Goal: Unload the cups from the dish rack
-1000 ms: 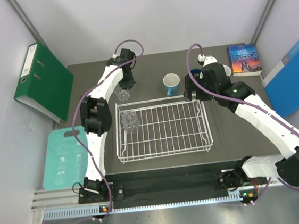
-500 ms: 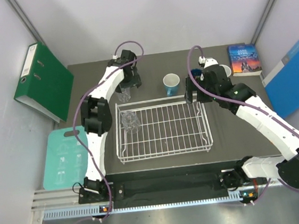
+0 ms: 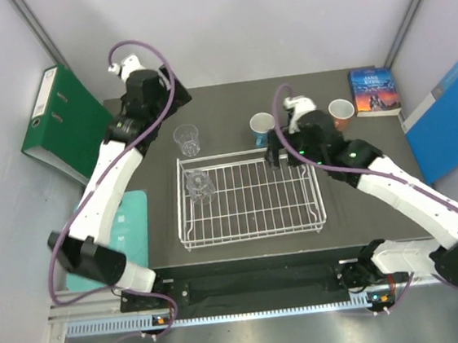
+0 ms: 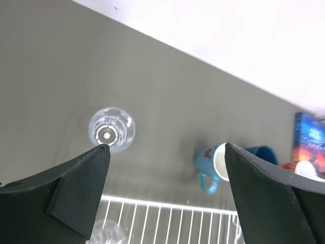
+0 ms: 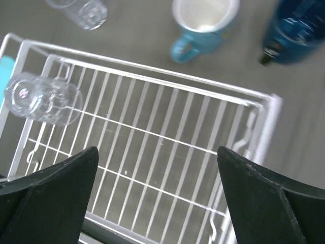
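The white wire dish rack (image 3: 253, 206) sits mid-table and holds one clear glass tumbler (image 3: 200, 187) (image 5: 43, 99) lying at its far-left corner. A second tumbler (image 3: 186, 139) (image 4: 111, 129) stands on the table just behind the rack. Also behind the rack are a light blue mug (image 3: 262, 125) (image 4: 216, 165) (image 5: 203, 20), a dark blue mug (image 5: 297, 25) (image 4: 261, 152) and a salmon-pink cup (image 3: 340, 111). My left gripper (image 3: 160, 97) (image 4: 166, 147) hangs open and empty, high above the table's far-left corner. My right gripper (image 3: 280, 154) (image 5: 157, 150) is open and empty above the rack's far right part.
A green binder (image 3: 64, 123) leans off the table's left side and a teal cutting board (image 3: 96, 234) lies below it. A book (image 3: 375, 91) lies at the far right corner, with a blue folder (image 3: 449, 120) beyond it.
My left gripper opened, let go of the tumbler behind the rack, and rose away to the far left. My right gripper moved left from the mugs to above the rack.
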